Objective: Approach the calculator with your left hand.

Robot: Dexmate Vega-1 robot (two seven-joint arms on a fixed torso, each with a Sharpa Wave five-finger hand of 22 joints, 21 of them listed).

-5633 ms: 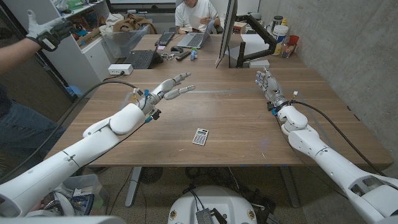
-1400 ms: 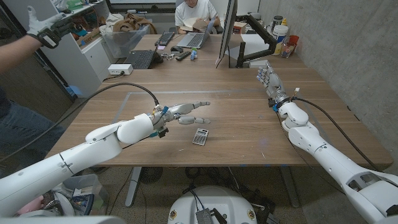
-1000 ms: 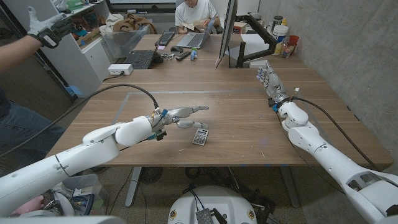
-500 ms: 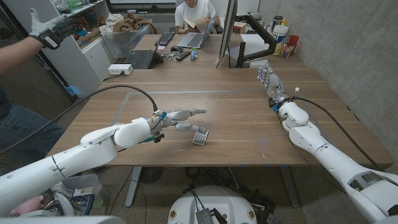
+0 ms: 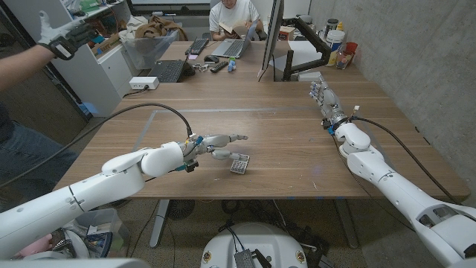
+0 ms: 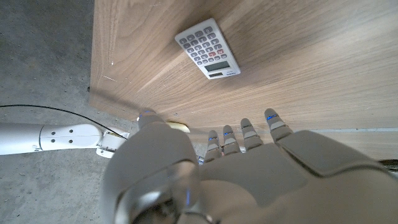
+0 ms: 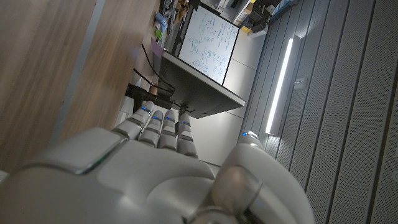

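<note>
- Lying flat near the front edge of the wooden table point(image 5: 297, 149), the calculator point(image 5: 239, 164) sits keys up, held by nothing.
- Just left of it, the left hand point(image 5: 217, 145) hovers with fingers spread and empty, fingertips over its far-left corner.
- At the far right, the right hand point(image 5: 321, 95) is empty, fingers straight.
- Beyond: a monitor point(image 5: 269, 37), laptops, a seated person point(image 5: 234, 16).
- Concrete floor point(image 6: 43, 74) appears in the left wrist view.

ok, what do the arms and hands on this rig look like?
Both arms have glossy white rounded shells with a black cable looping to each wrist. The left hand and right hand are silver-grey with segmented fingers, blue fittings at the wrists, and small blue lights on the fingers in the left wrist view.
</note>
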